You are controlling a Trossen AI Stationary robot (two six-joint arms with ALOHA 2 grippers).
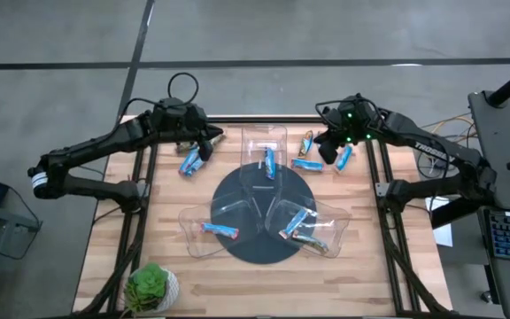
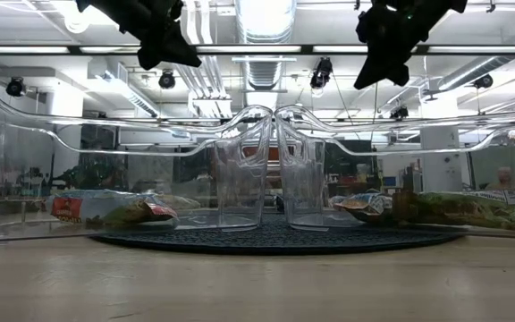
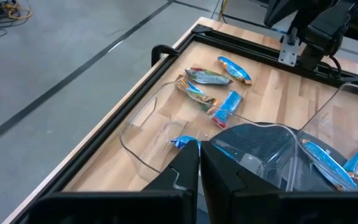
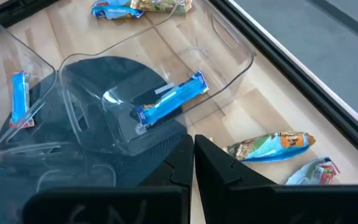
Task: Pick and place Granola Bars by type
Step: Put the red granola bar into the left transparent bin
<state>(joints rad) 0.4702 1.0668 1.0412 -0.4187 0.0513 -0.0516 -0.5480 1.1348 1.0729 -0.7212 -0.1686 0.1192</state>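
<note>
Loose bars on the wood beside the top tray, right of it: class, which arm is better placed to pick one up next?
Right. The right gripper hovers directly beside those loose bars, fingers shut and empty. The left gripper sits across the top tray, near other bars.

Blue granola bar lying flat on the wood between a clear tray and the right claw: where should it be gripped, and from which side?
Probably best to grip the blue granola bar across its narrow middle, coming straight down. It lies flat on the wooden table, its long axis running left-right in the high view, so the fingers should close across its short width. The right claw is nearest.
</note>
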